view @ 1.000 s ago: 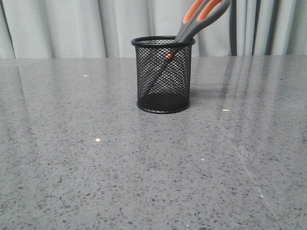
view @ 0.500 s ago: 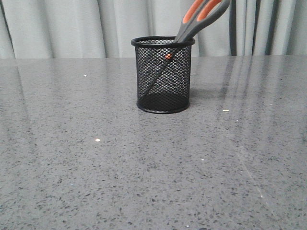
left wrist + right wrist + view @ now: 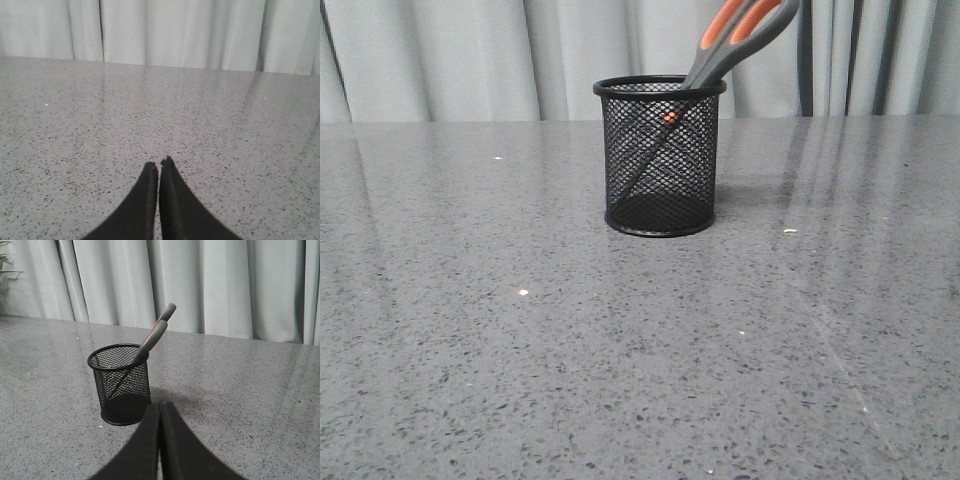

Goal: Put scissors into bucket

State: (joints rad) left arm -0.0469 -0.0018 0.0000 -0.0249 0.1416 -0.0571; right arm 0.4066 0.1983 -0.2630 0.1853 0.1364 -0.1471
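The black wire-mesh bucket (image 3: pixel 660 160) stands upright on the grey speckled table, toward the far side. The scissors (image 3: pixel 735 35) stand inside it, blades down, leaning right, with the grey and orange handles sticking out over the rim. In the right wrist view the bucket (image 3: pixel 121 384) and the scissors (image 3: pixel 155 335) lie just beyond my right gripper (image 3: pixel 160 405), which is shut and empty. My left gripper (image 3: pixel 159 164) is shut too, with only bare table before it. Neither gripper shows in the front view.
Pale curtains (image 3: pixel 470 55) hang behind the table's far edge. A green plant leaf (image 3: pixel 7 257) peeks in at one corner of the right wrist view. The grey stone tabletop (image 3: pixel 620 350) stretches around the bucket.
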